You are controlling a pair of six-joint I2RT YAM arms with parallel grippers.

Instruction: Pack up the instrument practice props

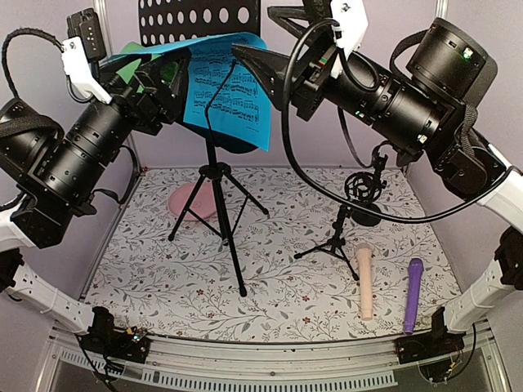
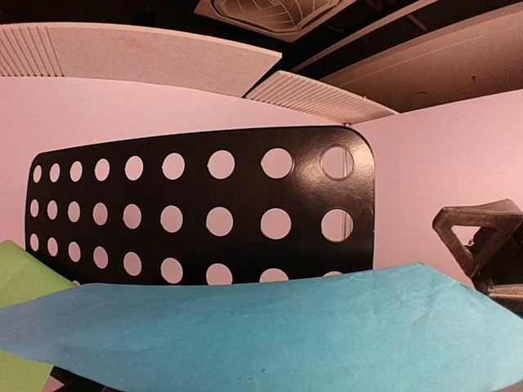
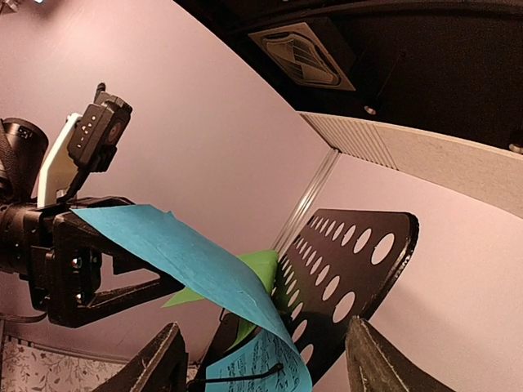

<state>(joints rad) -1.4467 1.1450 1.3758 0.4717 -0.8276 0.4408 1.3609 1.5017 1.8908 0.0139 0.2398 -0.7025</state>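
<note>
The blue sheet (image 1: 233,90) is seen bent forward on the black stand (image 1: 196,18) at the far side, with the left gripper (image 1: 163,77) at its left edge. Whether that gripper is clamped cannot be told. The right gripper (image 3: 263,327) is held wide apart beside the sheet.

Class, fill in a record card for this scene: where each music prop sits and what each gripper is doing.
Music rack: upright on its tripod, rear of the floral mat
Blue sheet: on the rack, bending forward
Green sheet: behind the blue sheet
Beige microphone: lying front right on the mat
Purple microphone: lying to its right, apart
Mic support: standing behind the microphones
Left gripper: at the sheets' left edge, grip unclear
Right gripper: open, by the blue sheet
</note>
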